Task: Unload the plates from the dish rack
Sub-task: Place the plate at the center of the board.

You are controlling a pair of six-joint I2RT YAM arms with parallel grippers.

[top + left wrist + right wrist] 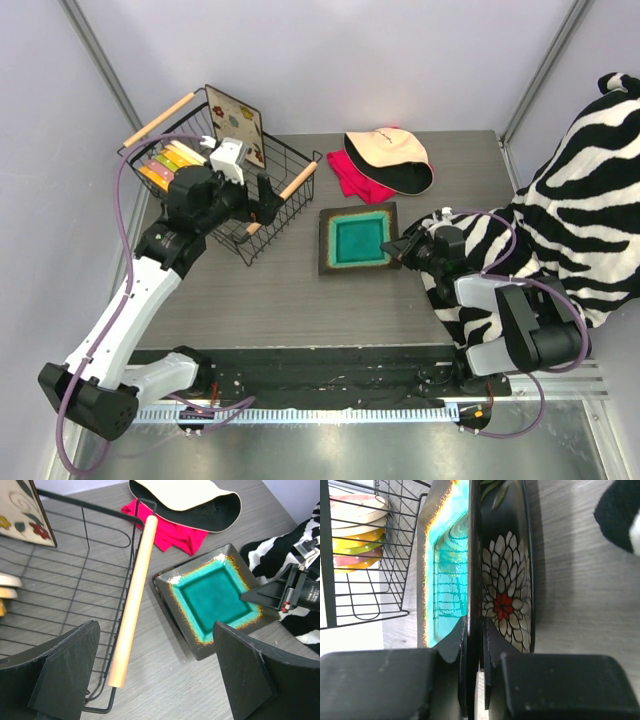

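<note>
The dish rack [292,158] stands at the table's back left. A square cream plate with flowers [236,122] leans upright in it, and round scalloped plates [168,162] are stacked at its left end. My left gripper [263,202] hovers open over the rack's right wooden handle [132,605], holding nothing. A teal square plate [355,238] with a dark rim sits just right of the rack. My right gripper [402,246] is shut on that plate's right rim. In the right wrist view the gripper [476,630] pinches the thin edge, with teal [447,580] on one face and a flower pattern on the other.
A cream-and-black cap [390,158] lies on a red cloth [348,182] behind the teal plate. A zebra-striped plush [565,225] fills the table's right side, lying beneath and behind the right arm. Grey walls close in the back and left.
</note>
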